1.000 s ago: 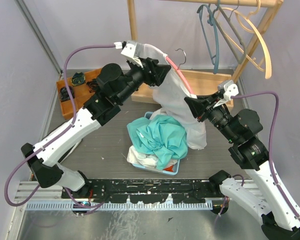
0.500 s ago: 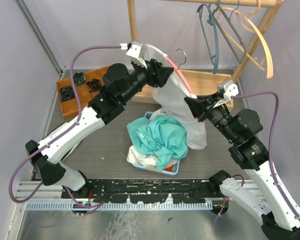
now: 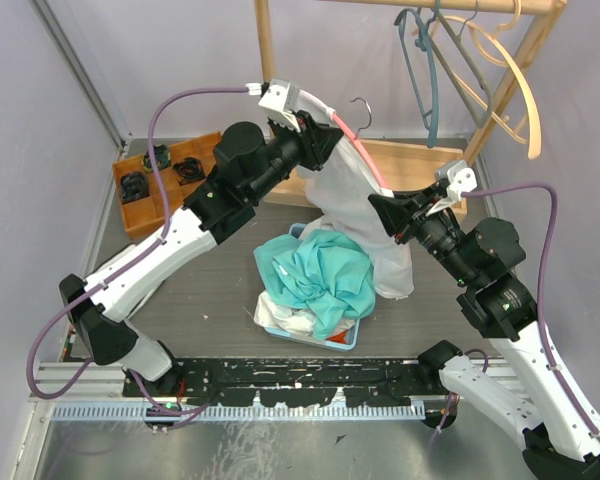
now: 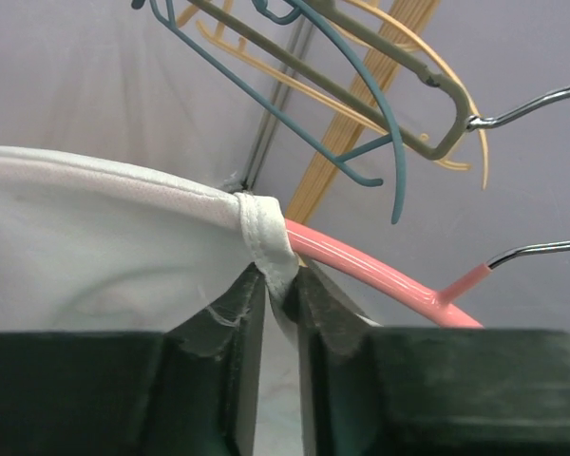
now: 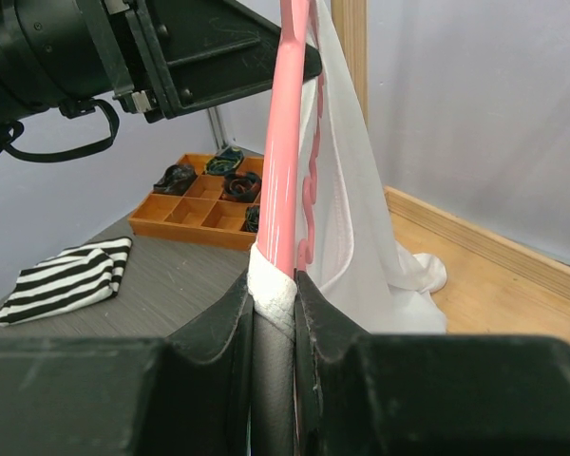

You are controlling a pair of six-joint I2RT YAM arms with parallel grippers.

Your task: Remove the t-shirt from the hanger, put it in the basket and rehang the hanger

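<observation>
A white t-shirt [image 3: 352, 195] hangs on a pink hanger [image 3: 363, 152] held in the air between my two grippers. My left gripper [image 3: 318, 141] is shut on the shirt's collar seam [image 4: 265, 239] at the hanger's upper end, right beside the pink hanger arm [image 4: 380, 275]. My right gripper [image 3: 384, 216] is shut on the lower end of the hanger [image 5: 287, 142], with a fold of the shirt's edge [image 5: 274, 287] pinched against it. The rest of the t-shirt [image 5: 351, 199] drapes down below the hanger. The metal hook [image 3: 362, 106] points up and away.
A blue basket [image 3: 348, 340] of teal and white clothes sits below the shirt. An orange tray [image 3: 140, 208] is at the left, also in the right wrist view [image 5: 195, 211]. A striped cloth [image 5: 66, 277] lies on the table. A wooden rack [image 3: 265, 40] with several hangers [image 3: 480, 60] stands behind.
My left gripper has moved a little down and to the right with the collar in it. The right arm and the hanger's lower end have not moved.
</observation>
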